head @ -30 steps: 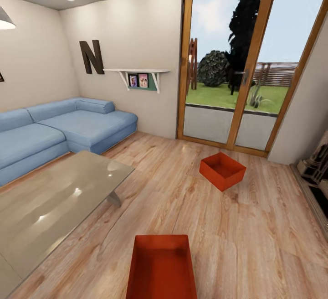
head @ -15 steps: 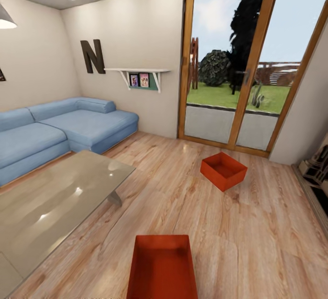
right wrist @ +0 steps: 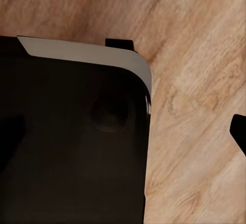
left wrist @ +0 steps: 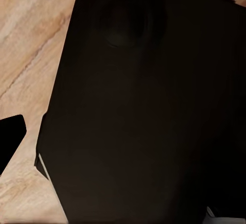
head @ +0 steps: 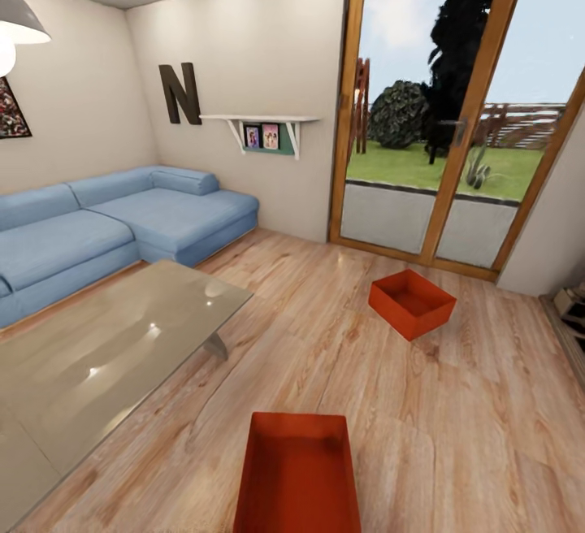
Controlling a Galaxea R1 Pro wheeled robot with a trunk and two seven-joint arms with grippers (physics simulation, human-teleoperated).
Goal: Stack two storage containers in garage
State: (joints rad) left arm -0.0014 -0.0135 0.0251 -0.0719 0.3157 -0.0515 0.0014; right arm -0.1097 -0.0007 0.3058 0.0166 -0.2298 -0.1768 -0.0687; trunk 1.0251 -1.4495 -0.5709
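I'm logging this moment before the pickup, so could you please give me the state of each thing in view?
Near bin: upright, empty, on the wood floor.
Far bin: upright, empty, by the glass doors.
Glass doors: shut.
Lamp: lit.

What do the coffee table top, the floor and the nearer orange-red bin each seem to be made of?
Coffee table top: glass, glossy, mirroring ceiling lights. Floor: light wood planks, grain and seams visible. Nearer bin: probably plastic, plain matte orange-red walls; the look leaves it open.

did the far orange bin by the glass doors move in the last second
No. The far storage container keeps its place before the glass doors; both shifted together in the head view, so the camera moved.
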